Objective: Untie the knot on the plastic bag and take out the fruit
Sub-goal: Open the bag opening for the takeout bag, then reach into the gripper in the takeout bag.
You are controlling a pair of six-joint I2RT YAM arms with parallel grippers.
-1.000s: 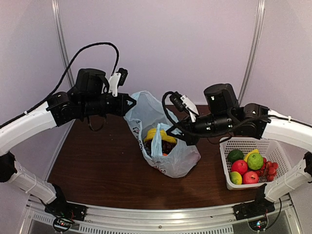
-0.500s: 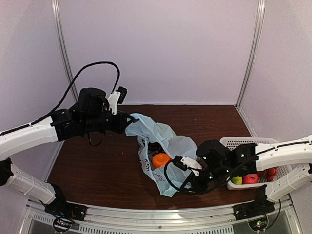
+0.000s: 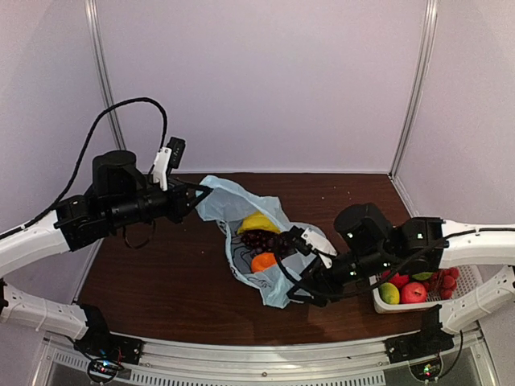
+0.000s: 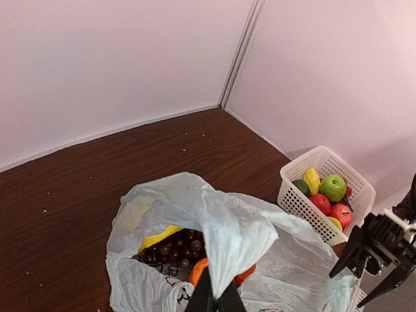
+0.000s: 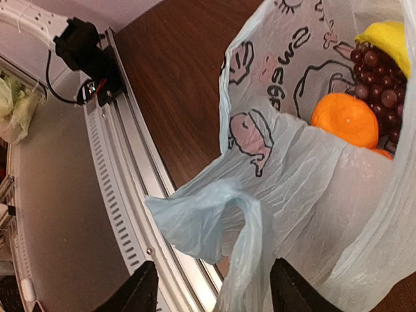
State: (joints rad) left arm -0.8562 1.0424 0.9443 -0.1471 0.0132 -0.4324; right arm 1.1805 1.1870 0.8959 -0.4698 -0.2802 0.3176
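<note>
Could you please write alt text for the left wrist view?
The left claw, shut, pinches a fold of the open light blue plastic bag, showing grapes, a banana and an orange inside. A white basket with a green apple stands to the right.

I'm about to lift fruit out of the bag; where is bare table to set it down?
Bare table front-left, between the plastic bag and the near rail. Also back-right, between bag, rear wall and basket. Crowded: the gap between bag and basket, filled by the right tool.
</note>
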